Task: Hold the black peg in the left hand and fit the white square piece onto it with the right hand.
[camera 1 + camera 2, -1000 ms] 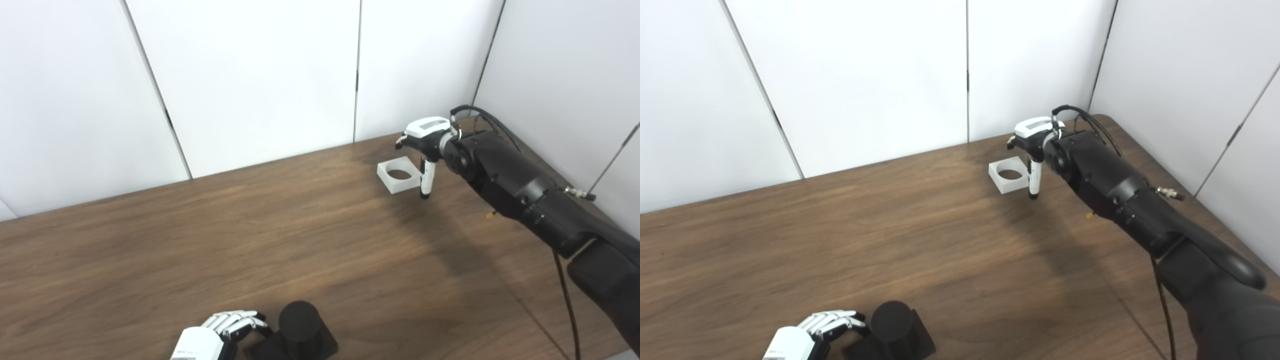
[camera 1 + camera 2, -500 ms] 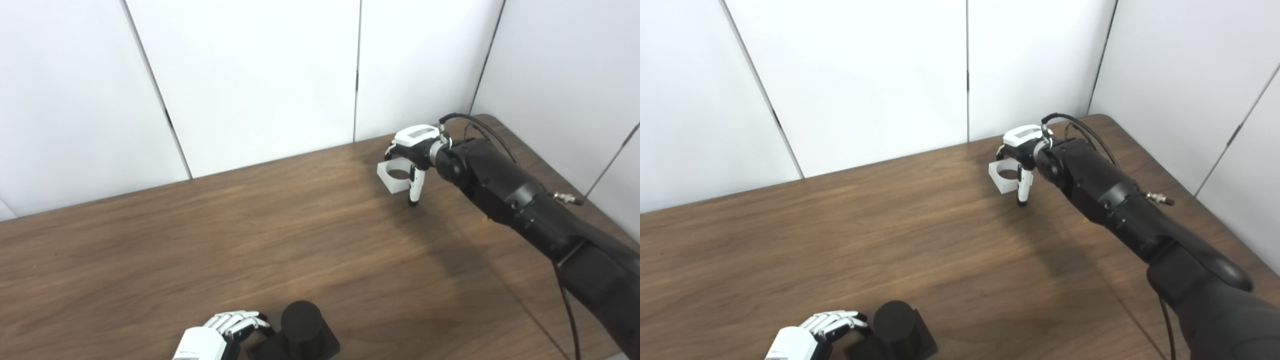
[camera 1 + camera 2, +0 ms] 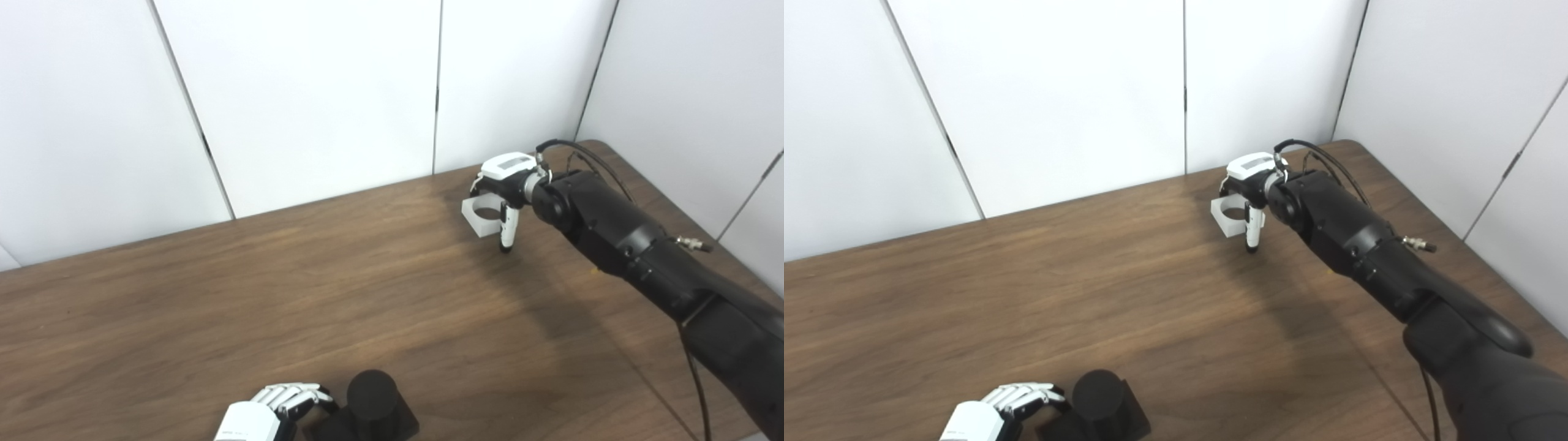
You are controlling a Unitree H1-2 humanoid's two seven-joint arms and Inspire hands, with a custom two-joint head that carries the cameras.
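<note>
Behind right hand [image 3: 503, 184], white square piece [image 3: 481, 218] partly hidden — grip unclear.

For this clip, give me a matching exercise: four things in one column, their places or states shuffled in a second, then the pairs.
Things:
1. black peg
2. white piece
3. left hand
4. right hand

Places or states:
A. far side of the table, flat
B. reaching over the white piece
C. near edge, upright on a square base
D. near edge, fingers beside the peg's base

Pairs: 1-C, 2-A, 3-D, 4-B

Wood-grain table [image 3: 245, 294] – matt black peg [image 3: 370, 398], white plastic-looking square piece [image 3: 481, 219].
</note>
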